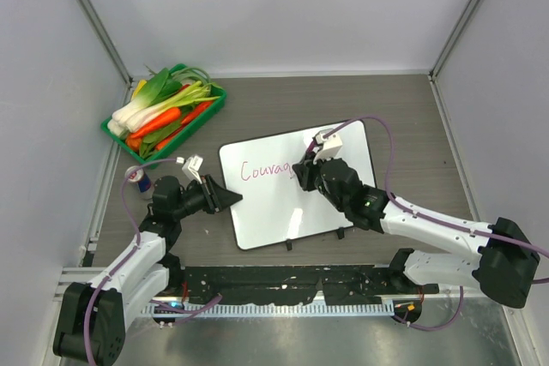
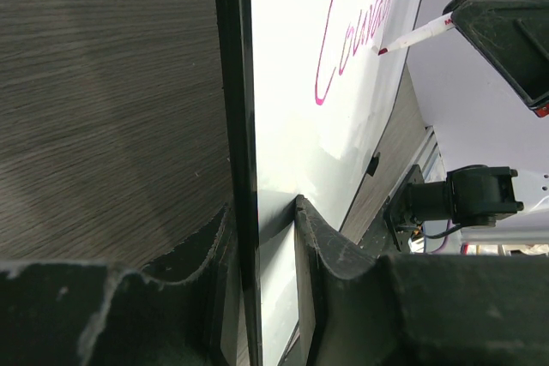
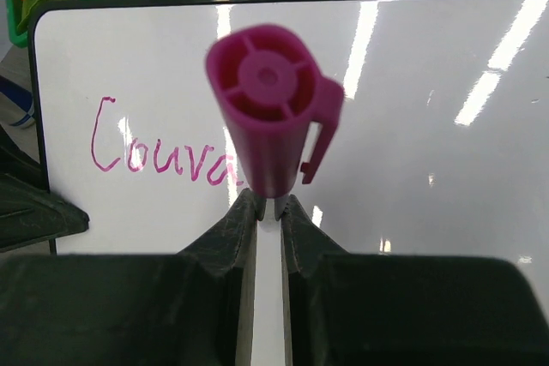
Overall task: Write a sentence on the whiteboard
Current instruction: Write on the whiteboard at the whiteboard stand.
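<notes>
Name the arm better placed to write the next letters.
Right. The right claw grips the pink marker, tip at the end of the sentence on the whiteboard; the left claw is clamped on the board's edge.

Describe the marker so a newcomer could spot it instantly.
Find the whiteboard, the big white rectangle at the centre of the top view. Above it the right gripper is shut on a marker, tip down at the end of the pink writing. It is the only pen in view: white barrel, magenta cap end with a clip facing the wrist camera.
</notes>
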`<state>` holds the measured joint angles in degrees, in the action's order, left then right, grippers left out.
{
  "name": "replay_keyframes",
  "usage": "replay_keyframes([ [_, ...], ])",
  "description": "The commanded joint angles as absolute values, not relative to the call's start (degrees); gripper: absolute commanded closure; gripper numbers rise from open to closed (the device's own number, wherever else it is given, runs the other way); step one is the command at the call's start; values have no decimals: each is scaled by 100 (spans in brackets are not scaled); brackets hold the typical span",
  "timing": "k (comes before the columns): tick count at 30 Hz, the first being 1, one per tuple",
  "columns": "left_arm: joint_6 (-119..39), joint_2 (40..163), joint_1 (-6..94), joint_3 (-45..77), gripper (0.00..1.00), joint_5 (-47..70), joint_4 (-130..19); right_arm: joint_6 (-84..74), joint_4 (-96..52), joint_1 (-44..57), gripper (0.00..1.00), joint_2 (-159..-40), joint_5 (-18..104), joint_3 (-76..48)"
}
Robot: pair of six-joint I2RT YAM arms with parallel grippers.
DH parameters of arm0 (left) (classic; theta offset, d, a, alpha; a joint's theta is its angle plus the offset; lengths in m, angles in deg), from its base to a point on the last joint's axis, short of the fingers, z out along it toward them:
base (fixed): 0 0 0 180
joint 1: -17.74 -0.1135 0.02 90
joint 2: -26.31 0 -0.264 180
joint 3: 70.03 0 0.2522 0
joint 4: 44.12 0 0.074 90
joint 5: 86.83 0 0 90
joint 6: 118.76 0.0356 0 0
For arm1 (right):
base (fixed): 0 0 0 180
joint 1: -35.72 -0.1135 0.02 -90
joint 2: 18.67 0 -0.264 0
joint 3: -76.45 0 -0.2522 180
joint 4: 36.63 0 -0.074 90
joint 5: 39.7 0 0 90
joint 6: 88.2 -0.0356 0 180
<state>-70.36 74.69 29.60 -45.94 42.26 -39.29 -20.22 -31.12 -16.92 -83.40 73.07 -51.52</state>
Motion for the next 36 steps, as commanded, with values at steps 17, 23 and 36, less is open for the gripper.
replay_keyframes([
  [17,-6813,7474,2952,-4572,100,4184,-3741,-2386,-3535,-1658,99,-8670,7227,-4848],
  [23,-6813,7474,2961,-4572,100,4184,-3749,-2430,-3553,-1658,99,-8275,7017,-4734],
  [36,-6813,7501,2952,-4563,100,4193,-3732,-2175,-3298,-1535,98,-7966,7376,-4690],
])
